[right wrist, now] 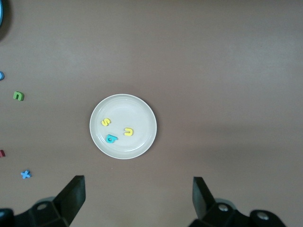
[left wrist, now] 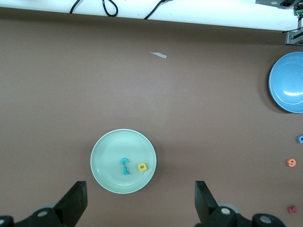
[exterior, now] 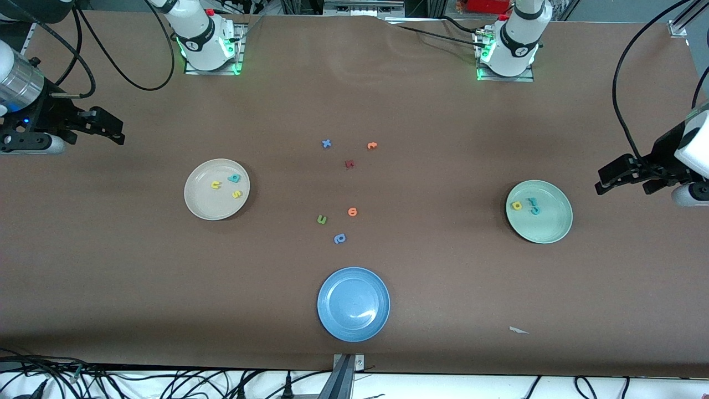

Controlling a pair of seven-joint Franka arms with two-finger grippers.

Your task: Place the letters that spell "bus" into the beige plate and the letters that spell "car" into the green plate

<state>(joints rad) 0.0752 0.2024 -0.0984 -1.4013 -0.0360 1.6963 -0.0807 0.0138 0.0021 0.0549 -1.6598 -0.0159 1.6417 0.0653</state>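
front view – bus letters [exterior: 226, 185] in beige plate [exterior: 199, 206], car letters [exterior: 526, 205] in green plate [exterior: 551, 230], both grippers wide

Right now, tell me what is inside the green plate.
In the green plate lie three letters: a yellow a, a teal c and a teal r, the teal pair touching. Nothing covers them.

Brown table [exterior: 166, 288]: 3 plates, loose letters, paper scrap [exterior: 518, 330].

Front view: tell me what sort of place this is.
Probably a robotics lab workbench: two arm bases bolted along a brown-covered table, loose cables along its edge, and toy letters sorted into a beige plate and a green plate.
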